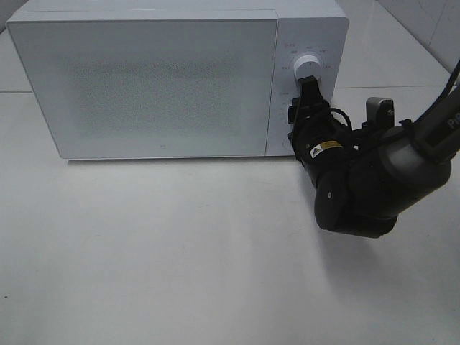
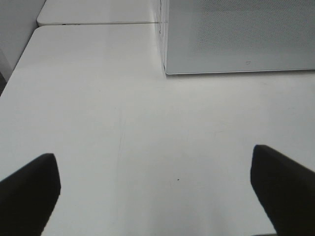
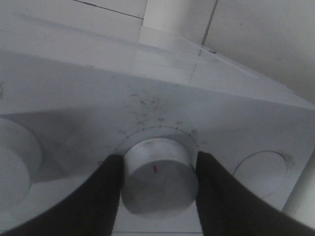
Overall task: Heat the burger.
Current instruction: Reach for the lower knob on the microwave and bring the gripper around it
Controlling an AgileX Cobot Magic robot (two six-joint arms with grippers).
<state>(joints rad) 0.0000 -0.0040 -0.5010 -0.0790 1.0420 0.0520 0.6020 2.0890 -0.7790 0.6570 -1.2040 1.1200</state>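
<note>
Clenching the microwave dial (image 3: 157, 184), right claw (image 3: 158, 161); left claw (image 2: 153, 151) spread wide above table (image 2: 147, 98); burger out of sight.

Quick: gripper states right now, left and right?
left gripper: jaws open, holding nothing, over the white tabletop.
right gripper: jaws shut on the round white dial of the white box-shaped microwave.

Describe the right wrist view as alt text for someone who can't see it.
The right tool grips a round white dial with a small red mark on the microwave front panel, one black finger on each side.
</note>
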